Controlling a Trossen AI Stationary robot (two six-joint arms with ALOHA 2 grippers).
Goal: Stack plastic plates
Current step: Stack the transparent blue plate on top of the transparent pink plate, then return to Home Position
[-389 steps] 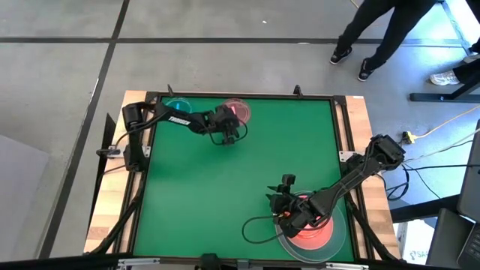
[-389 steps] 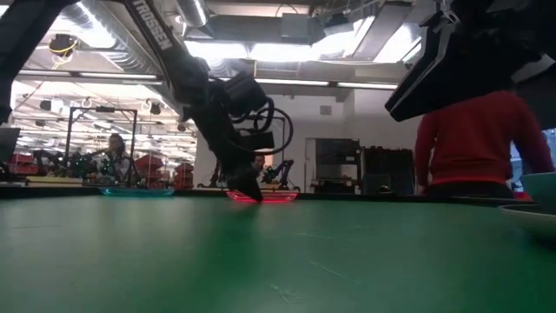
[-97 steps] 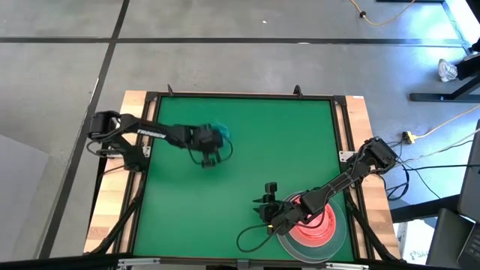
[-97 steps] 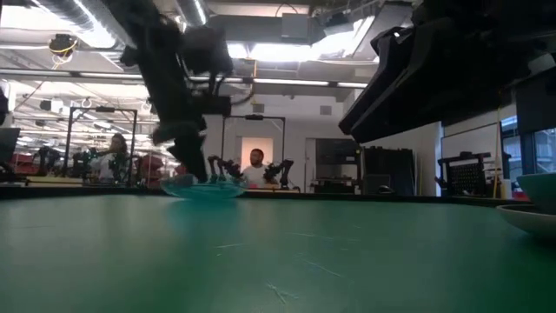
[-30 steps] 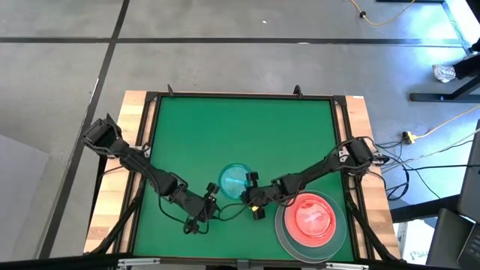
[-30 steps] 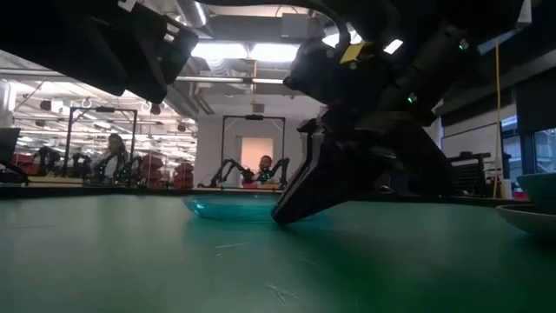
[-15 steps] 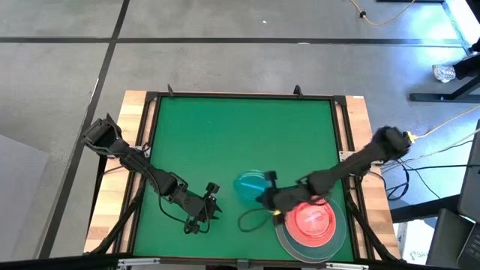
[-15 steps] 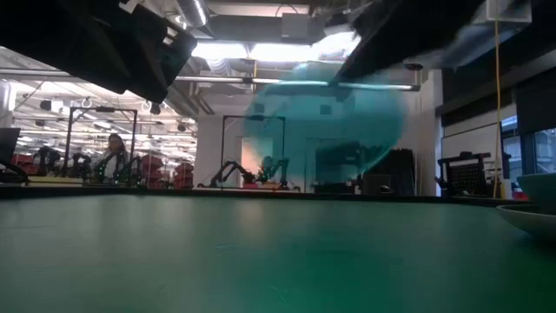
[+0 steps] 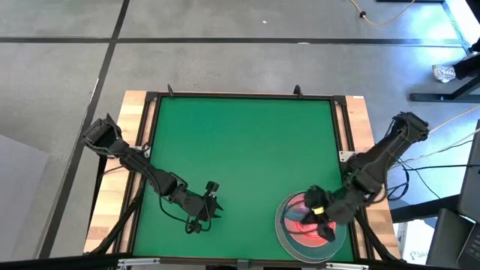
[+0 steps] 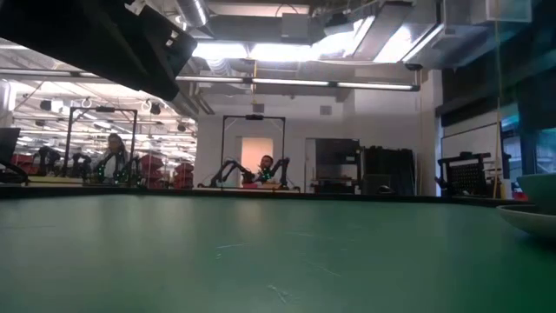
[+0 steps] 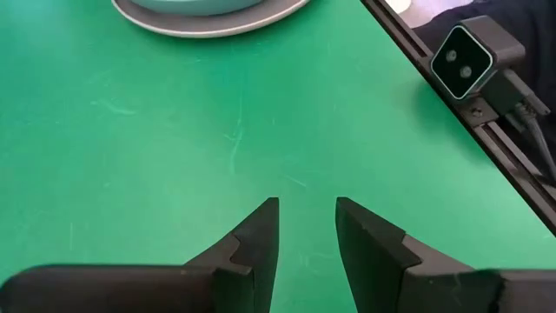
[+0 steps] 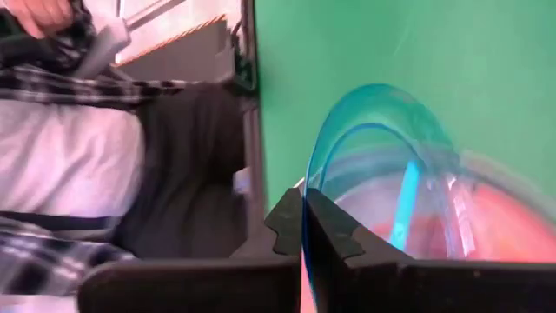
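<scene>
A clear teal plate (image 12: 373, 148) stands on edge in my right gripper (image 12: 304, 228), which is shut on it at the table's near right. Below it a pink plate (image 9: 298, 223) lies in a large grey-white plate (image 9: 280, 232). In the high view my right gripper (image 9: 316, 211) hangs over that pair. My left gripper (image 9: 214, 198) waits open near the near edge, left of middle, with only bare mat between its fingers (image 11: 261, 239). My right gripper pinches the teal plate's rim (image 12: 303, 202) between its two fingers, slanting down from the table's right side. The plate runs on ahead of the fingers, tilted steeply on edge over the pink plate (image 12: 495, 226). Whether its far rim touches the pink plate, I cannot tell.
The grey-white plate (image 11: 174, 22) shows ahead of my left gripper, and its rim (image 10: 530, 216) shows at the right in the low view. A small camera (image 11: 473, 54) sits on the table's near frame. A person in a plaid sleeve (image 12: 52, 61) stands beyond the table's edge.
My right gripper has lifted the teal plate off the mat near the table's middle and carried it toward the near right corner, over the pink plate. The plate, flat on the mat a second ago, now stands tilted on edge.
</scene>
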